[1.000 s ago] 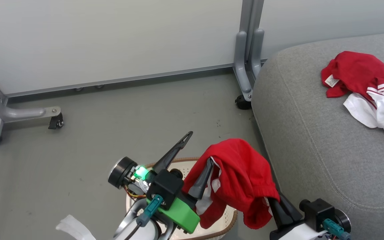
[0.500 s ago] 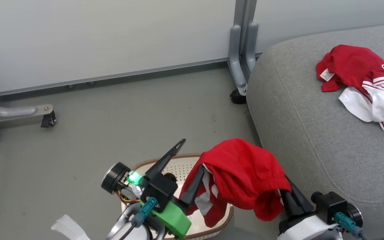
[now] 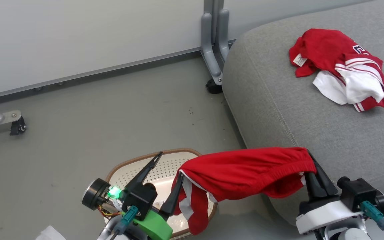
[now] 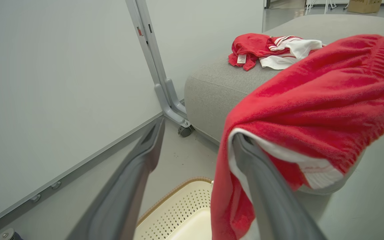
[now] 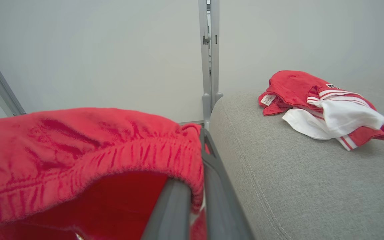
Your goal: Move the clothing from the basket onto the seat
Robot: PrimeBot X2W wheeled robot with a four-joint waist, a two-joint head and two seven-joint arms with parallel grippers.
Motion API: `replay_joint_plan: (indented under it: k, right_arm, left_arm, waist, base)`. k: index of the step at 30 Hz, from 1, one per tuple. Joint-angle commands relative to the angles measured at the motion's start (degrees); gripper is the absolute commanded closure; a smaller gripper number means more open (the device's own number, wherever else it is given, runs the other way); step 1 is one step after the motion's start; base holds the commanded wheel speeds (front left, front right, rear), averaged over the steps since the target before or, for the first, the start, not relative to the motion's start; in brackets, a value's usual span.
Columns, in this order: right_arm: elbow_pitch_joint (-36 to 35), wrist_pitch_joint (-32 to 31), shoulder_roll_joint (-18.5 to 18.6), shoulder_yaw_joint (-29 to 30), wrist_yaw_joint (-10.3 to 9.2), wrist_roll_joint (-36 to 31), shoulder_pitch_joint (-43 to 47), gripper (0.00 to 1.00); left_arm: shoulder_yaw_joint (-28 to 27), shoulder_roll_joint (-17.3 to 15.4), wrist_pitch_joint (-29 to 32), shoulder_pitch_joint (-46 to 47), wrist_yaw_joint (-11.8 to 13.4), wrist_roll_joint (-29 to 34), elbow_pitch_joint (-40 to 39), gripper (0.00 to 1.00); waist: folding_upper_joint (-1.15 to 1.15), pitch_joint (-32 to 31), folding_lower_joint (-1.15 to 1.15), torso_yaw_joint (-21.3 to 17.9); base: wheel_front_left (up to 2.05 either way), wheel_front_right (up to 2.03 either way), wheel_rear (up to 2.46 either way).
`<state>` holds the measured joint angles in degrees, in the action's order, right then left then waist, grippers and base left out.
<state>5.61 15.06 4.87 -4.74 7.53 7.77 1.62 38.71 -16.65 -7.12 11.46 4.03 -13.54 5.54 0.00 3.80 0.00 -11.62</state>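
Shorts: the red shorts [image 3: 245,170] hang stretched as a band between my two pincers, above the floor. One end is at my right pincer [image 3: 312,166], the other on my left pincer [image 3: 171,164]. A loose leg with a white panel droops below the left pincer.
Right pincer: my fingers are pressed together, pinching the elastic waistband near their tips. The cloth runs off to this pincer's left.
Left pincer: my fingers are spread wide. The shorts lie draped over the tip of the finger [image 4: 265,193] nearer my right pincer, hung there and not pinched. My other finger is bare and touches nothing.
Basket: the basket [image 3: 168,163] stands on the floor directly below my left pincer. The drooping leg hangs over its near right part; I cannot tell whether they touch.
Seat: the grey seat [image 3: 312,116] lies ahead of my right pincer, its rounded edge just beside it.
Jersey: the jersey [image 3: 338,66] lies crumpled on the seat, well beyond my right pincer and apart from the shorts.
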Motion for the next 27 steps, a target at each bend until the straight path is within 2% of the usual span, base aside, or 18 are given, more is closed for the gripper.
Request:
replay_joint_plan:
  k: [1, 8, 18, 27]
  right_arm:
    - [-0.6, 0.16, 0.32, 0.67, -0.08, -0.5, -0.87, 1.0]
    - [-3.07, 0.17, -0.03, 4.95, -0.07, -1.41, -0.24, 1.0]
    - [-5.13, 0.17, -0.61, 4.42, -0.07, -1.52, 0.48, 1.0]
    - [-7.12, 0.17, -1.41, 4.46, -0.08, -0.71, -0.67, 1.0]
  left_arm:
    - [-0.51, -0.39, -0.37, -0.64, 0.31, -0.21, -0.15, 0.0]
    - [-0.8, -1.32, -0.45, 0.42, 0.56, -0.29, 0.0, 0.0]
    - [-0.65, -1.94, -0.73, 2.23, 0.34, 0.0, -0.09, 0.0]
    - [0.0, -2.39, -0.02, 3.97, -0.06, 0.65, -0.56, 0.0]
  waist:
    - [0.0, 1.35, 0.0, -2.72]
    - [0.0, 2.87, 0.0, -8.0]
    - [0.0, 4.8, 0.0, -15.2]
    - [0.0, 7.42, 0.0, -18.45]
  base:
    - [0.0, 0.0, 0.0]
    - [0.0, 0.0, 0.0]
    - [0.0, 0.0, 0.0]
    - [0.0, 0.0, 0.0]
